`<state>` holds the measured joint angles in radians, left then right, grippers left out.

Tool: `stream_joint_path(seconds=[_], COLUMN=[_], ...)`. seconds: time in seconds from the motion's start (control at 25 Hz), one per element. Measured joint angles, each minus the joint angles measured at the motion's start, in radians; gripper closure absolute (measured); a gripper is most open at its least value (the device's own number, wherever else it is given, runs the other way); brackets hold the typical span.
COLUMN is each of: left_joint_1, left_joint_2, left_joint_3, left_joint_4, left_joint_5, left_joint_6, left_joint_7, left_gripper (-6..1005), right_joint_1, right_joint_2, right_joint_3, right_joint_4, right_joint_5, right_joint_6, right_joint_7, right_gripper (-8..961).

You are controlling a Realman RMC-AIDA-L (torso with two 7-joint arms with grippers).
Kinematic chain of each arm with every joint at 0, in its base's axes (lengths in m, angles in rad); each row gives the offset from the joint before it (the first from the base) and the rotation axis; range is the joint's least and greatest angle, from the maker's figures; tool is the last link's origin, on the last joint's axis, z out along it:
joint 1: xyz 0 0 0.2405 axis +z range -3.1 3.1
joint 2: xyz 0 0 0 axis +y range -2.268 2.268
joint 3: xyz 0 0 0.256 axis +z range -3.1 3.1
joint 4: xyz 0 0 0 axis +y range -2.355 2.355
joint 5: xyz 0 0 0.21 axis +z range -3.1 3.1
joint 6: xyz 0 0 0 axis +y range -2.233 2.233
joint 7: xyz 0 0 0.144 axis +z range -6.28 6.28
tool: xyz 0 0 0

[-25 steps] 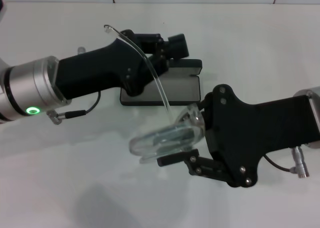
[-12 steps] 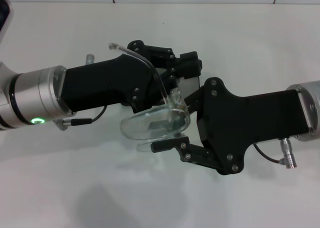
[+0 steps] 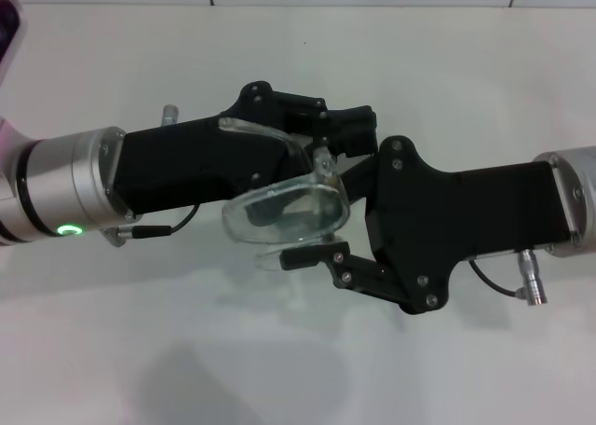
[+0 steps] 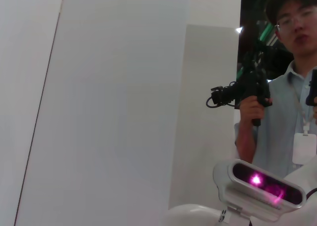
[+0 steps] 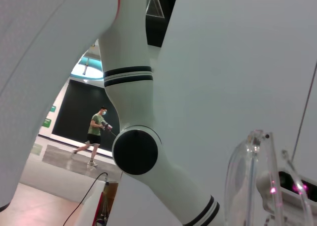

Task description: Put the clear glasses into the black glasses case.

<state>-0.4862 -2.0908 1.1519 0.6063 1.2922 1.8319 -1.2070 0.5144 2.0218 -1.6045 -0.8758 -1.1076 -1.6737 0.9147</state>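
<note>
Here, mid-air over the white tabletop [image 3: 447,61]: both arms meet at centre, crowded together.

Right gripper [image 3: 317,225], black, reaching in from the right, has its fingers closed on the transparent plastic wraparound glasses [image 3: 284,212] at the lens end nearest it; one finger bar runs under the lens, the other sits behind the top edge. Lens hangs clear of the table, face toward the head camera. One clear arm [image 3: 265,131] of the glasses lies across the left gripper's black body.

Left gripper [image 3: 349,131], also black, comes in from the left, its fingertips near the hinge of the glasses. Its fingers are almost closed; whether they are pinching anything, I cannot tell.

Matte black glasses case: not visible in the head view; if it is on the table it is hidden beneath the two grippers. Wrist views show only room and robot body, plus a sliver of the clear lens [image 5: 250,181] in the right wrist view.

Risks, as judged:
- Slick clear plastic held at one end only; it could pivot or slip out.
- The loose arm resting on the left gripper could snag or be bent if either arm shifts.
- With the case unseen, lowering blind could miss it or knock it.
- Grippers are close enough to collide.
</note>
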Motion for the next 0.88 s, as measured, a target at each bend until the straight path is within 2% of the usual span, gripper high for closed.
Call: stream_joint_path(seconds=[0.64, 0.88], left_joint_1=[0.003, 0.016], left_joint_2=[0.0, 0.001], left_joint_3=[-0.02, -0.125], left_joint_4=[0.0, -0.019], left_joint_5=[0.0, -0.001], left_joint_6=[-0.001, -0.013], left_joint_7=[0.0, -0.011], left_gripper=[935, 935], right_joint_1=[0.0, -0.003], right_joint_2=[-0.001, -0.002], right_joint_3=[0.001, -0.005], right_joint_4=[-0.004, -0.013], right_joint_5=[0.003, 0.001], right_joint_6=[0.018, -0.008], right_joint_7=[0.007, 0.009], right_gripper=[820, 819])
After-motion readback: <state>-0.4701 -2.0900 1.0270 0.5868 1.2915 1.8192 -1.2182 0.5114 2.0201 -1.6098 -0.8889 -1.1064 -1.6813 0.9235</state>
